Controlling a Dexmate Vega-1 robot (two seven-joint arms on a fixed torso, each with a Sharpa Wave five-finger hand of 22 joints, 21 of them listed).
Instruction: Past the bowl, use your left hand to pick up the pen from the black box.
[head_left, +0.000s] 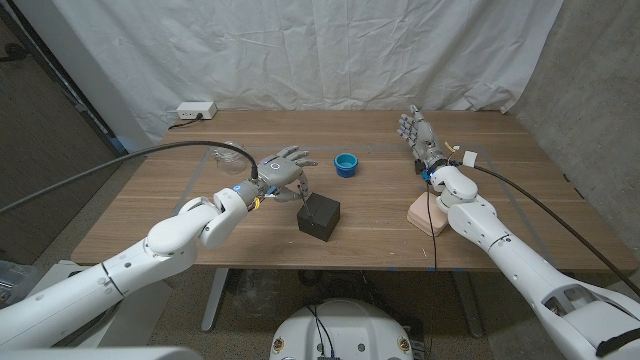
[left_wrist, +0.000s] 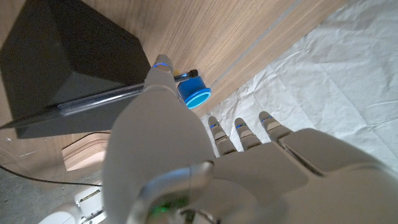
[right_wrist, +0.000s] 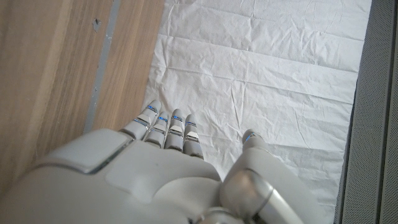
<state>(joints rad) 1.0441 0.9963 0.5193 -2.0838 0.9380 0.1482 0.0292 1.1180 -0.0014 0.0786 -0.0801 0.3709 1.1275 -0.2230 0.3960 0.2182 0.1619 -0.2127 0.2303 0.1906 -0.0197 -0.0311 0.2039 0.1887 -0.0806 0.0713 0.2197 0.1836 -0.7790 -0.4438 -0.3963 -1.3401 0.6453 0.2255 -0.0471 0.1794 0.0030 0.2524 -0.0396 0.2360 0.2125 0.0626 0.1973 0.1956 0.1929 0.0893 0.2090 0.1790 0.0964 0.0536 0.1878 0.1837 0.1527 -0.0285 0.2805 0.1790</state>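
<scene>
Visible: in the head view the pen can be made out against the black box (head_left: 319, 216).
Pen (left_wrist: 99, 98): dark and slim, held between the left hand's thumb and fingers, slanting down to the box.
Left hand (head_left: 283, 172): fingers spread, holding the pen, just beside the box.
Blue bowl (head_left: 346, 164): beyond the box.
Right hand (head_left: 419, 136): fingers extended, holding nothing, far right of the wooden table (head_left: 150, 210).

Left arm reaches in across the bench (head_left: 150, 200), its robot hand (head_left: 283, 172) held out with fingers (left_wrist: 239, 134) spread and extended, gripping a slim dark pen. Right arm stretches forward on the far side, right robot hand (head_left: 418, 135) raised with fingers (right_wrist: 168, 127) straight and close together, palm upright.
</scene>
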